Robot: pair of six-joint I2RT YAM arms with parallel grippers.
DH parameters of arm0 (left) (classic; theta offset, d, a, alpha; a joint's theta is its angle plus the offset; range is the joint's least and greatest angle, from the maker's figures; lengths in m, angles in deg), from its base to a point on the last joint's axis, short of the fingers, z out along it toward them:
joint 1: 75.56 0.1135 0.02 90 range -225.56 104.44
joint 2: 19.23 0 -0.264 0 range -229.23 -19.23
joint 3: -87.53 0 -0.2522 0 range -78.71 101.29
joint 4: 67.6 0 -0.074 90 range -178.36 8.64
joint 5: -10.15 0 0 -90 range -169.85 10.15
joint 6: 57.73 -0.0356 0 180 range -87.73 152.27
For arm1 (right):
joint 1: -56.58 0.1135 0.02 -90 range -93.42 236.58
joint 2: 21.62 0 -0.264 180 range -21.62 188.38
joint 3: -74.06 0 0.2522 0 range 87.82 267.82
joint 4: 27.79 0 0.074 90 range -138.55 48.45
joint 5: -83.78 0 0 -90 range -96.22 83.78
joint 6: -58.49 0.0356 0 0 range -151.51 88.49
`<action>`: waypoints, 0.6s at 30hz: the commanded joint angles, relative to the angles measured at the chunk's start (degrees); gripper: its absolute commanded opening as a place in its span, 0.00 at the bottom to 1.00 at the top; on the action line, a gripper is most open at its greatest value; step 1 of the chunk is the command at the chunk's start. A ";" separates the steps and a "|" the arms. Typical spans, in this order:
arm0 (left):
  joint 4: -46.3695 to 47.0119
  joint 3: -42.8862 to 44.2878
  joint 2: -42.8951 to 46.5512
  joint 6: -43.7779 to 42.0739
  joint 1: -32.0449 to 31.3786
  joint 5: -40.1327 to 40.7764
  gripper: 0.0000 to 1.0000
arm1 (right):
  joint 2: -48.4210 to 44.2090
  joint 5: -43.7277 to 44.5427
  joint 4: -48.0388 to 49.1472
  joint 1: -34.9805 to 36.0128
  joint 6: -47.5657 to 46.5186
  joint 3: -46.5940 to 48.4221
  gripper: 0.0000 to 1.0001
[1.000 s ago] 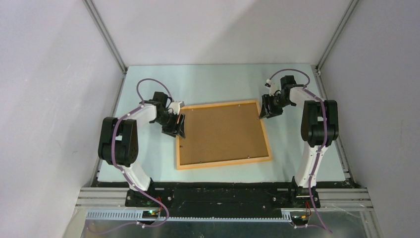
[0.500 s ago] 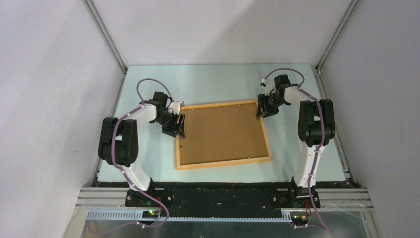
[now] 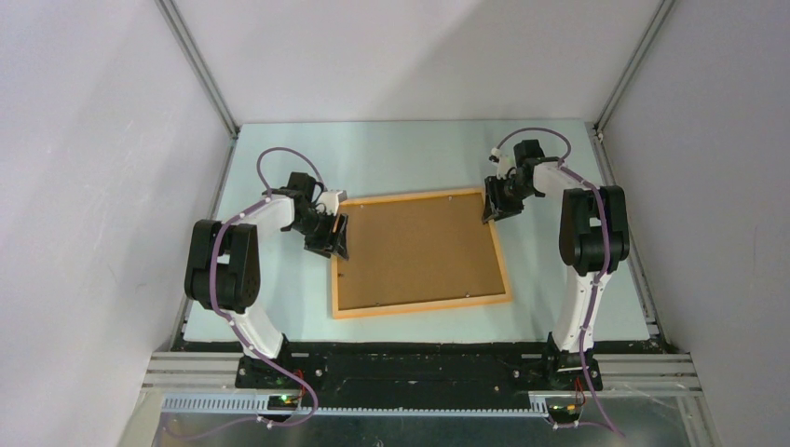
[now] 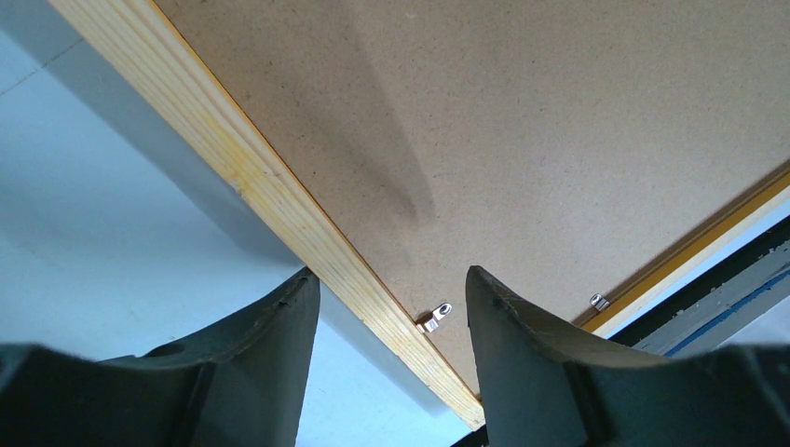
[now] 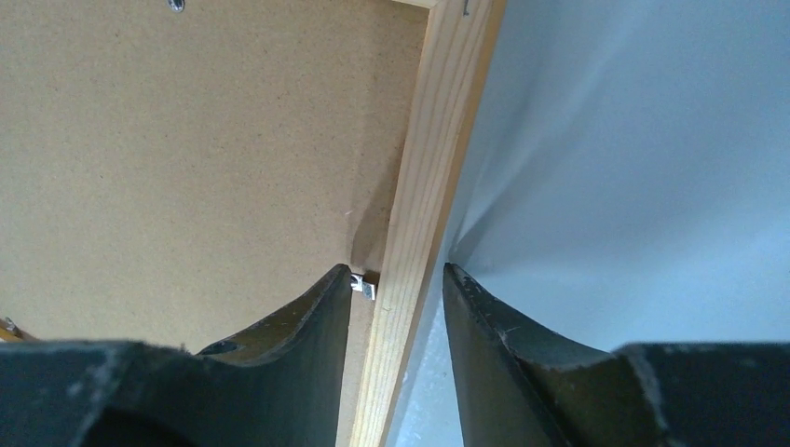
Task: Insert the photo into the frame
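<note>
The frame (image 3: 419,305) lies face down in the middle of the table, its thin orange-tan rails around a brown backing board (image 3: 415,250). The photo is hidden. My left gripper (image 3: 335,244) is open and straddles the left rail (image 4: 261,186), one finger on the table side, the other over the board beside a small metal tab (image 4: 435,318). My right gripper (image 3: 491,212) is open and straddles the right rail (image 5: 438,140) near the far right corner. Its inner finger is at a metal tab (image 5: 363,287); a gap shows between the outer finger and the rail.
The pale blue table (image 3: 410,154) is walled by white panels on three sides. Another metal tab (image 4: 600,302) sits on the frame's near rail. The arms' black base rail (image 3: 410,368) runs along the near edge.
My right gripper has shifted a little farther away and leftward onto the right rail near the far corner, and its jaws have narrowed. The left arm and the frame have not moved.
</note>
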 commanded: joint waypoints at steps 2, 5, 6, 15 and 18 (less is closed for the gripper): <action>-0.11 1.69 0.31 -0.30 -0.48 -0.65 0.62 | 0.82 2.95 0.77 0.15 -1.35 0.36 0.45; -0.11 1.69 0.30 -0.31 -0.50 -0.67 0.62 | 0.71 3.38 0.81 0.10 -2.00 0.01 0.44; -0.10 1.69 0.38 -0.31 -0.48 -0.67 0.62 | 0.64 3.44 0.87 0.06 -2.33 -0.12 0.44; -0.17 1.69 0.54 -0.15 -0.49 -0.44 0.62 | -0.15 2.96 0.17 -0.30 -5.08 -0.60 0.41; -0.13 1.76 0.39 -0.21 -0.48 -0.48 0.62 | -0.26 2.23 0.01 -0.69 -5.88 -0.60 0.41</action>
